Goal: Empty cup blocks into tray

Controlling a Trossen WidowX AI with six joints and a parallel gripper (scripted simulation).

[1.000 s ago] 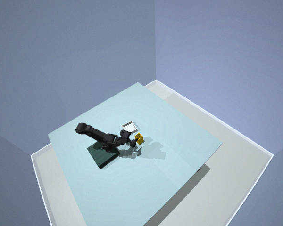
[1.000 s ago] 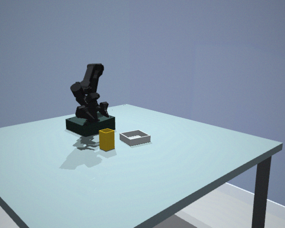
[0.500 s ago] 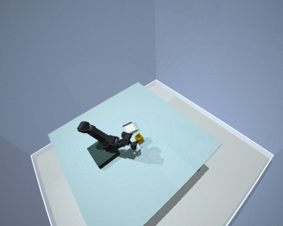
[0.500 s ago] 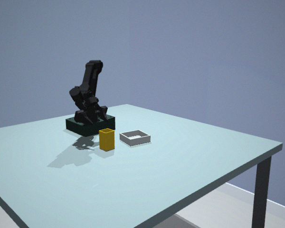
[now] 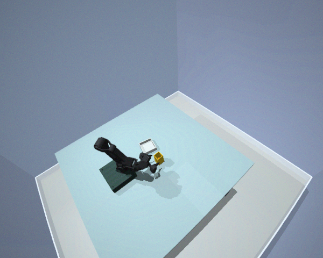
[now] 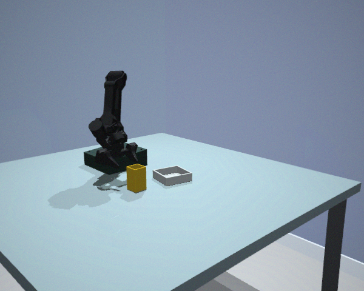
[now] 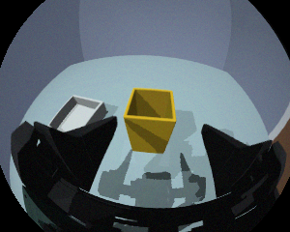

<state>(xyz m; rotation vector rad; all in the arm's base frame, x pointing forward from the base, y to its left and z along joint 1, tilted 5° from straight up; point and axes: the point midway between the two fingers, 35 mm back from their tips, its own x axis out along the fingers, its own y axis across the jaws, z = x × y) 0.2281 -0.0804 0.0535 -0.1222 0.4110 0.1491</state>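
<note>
My gripper point(image 5: 155, 160) point(image 6: 125, 163) point(image 7: 160, 124): fingers spread wide, nothing between them. Yellow cup point(image 5: 159, 159) point(image 6: 136, 179) point(image 7: 149, 135) upright on table point(image 5: 183, 133) point(image 6: 207, 213) point(image 7: 135, 72), ahead of fingertips. Grasp, lift, carry and tipping all outstanding. Tray point(image 5: 152, 151) point(image 6: 179, 179) point(image 7: 98, 109) beside cup, no blocks visible inside. Cup's contents cannot be confirmed. Path between fingers and cup appears unobstructed; tray's nearness to one finger warrants care during advance.

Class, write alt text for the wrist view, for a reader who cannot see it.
A yellow square cup stands upright on a pale blue table, ahead of and between the wide-open black fingers of a gripper. A shallow white tray sits to the cup's left, partly hidden by one finger.
</note>
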